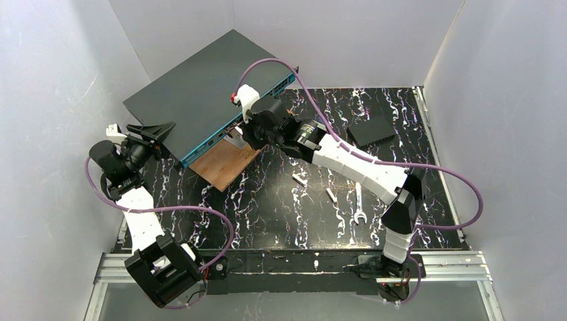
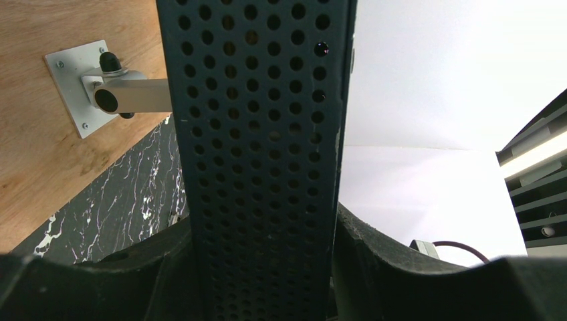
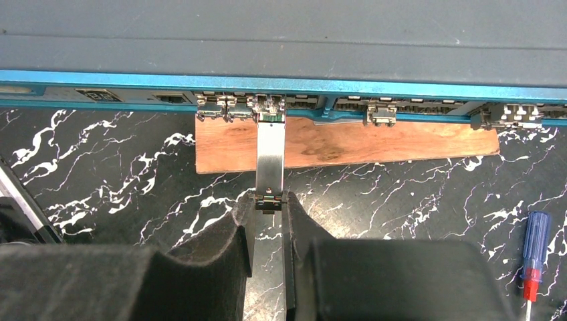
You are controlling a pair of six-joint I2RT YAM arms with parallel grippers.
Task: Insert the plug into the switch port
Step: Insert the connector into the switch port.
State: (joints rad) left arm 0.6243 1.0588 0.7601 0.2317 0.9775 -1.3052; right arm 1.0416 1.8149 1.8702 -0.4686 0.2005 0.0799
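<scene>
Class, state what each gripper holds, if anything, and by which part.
Right gripper: slim silver metal plug, pinched at its rear end. Left gripper: large dark grey metal switch, clamped across its perforated side.

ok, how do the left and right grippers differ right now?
The left gripper clamps the switch by its perforated side, jaws set wide; the right gripper pinches the thin silver plug by its tail, jaws nearly together. The left one sits at the switch's end; the right one faces its teal port edge, the plug's nose at a port. Shared: both are shut on something.
</scene>
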